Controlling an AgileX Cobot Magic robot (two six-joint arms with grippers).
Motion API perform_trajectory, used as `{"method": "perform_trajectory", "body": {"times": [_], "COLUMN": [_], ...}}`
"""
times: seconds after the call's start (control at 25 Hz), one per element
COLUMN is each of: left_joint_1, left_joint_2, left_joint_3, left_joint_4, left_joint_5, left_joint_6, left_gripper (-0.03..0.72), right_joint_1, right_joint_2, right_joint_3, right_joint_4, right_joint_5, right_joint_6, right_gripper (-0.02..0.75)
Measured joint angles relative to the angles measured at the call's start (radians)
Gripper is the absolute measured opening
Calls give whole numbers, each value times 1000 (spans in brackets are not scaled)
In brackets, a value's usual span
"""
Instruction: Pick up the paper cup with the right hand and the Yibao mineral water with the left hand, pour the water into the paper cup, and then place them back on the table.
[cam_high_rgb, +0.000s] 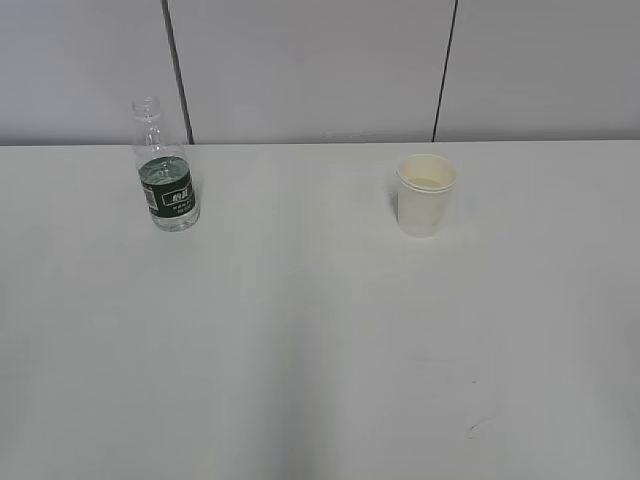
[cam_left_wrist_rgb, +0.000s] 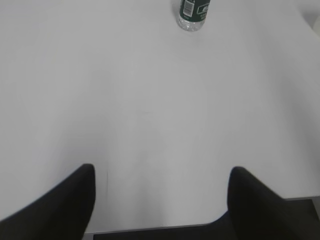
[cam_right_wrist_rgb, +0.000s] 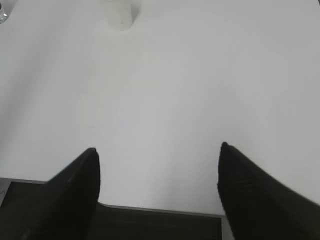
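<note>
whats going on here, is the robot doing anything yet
Nothing is being handled yet. The water bottle and the paper cup both stand upright and apart on the white table. The left gripper and right gripper are both open and empty, back near the table's near edge, far from either thing.

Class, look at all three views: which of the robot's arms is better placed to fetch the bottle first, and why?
Left. The bottle stands on the table's left side, straight ahead of the open left tool. The right tool faces the paper cup instead.
</note>
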Motion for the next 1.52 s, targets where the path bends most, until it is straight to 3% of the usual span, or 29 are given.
{"method": "perform_trajectory", "body": {"times": [0.32, 0.48, 0.96, 1.28, 1.52], "left_joint_1": [0, 0, 0, 80, 92], "left_joint_2": [-64, -64, -64, -65, -65], "left_joint_3": [53, 89, 91, 91, 91], "left_joint_4": [-7, -23, -52, -52, -57], "left_joint_5": [-41, -118, -131, -131, -131], "left_joint_6": [0, 20, 64, 64, 64], "left_gripper": [503, 503, 502, 497, 488], "right_joint_1": [0, 0, 0, -34, -66], "right_joint_2": [-14, -14, -14, -14, -14], "right_joint_3": [75, 103, 117, 119, 119], "right_joint_4": [-6, -7, -1, -1, 16], "right_joint_5": [-8, -91, -120, -122, -122], "right_joint_6": [-33, -45, -58, -58, -58], "right_gripper": [572, 572, 572, 572, 572]}}
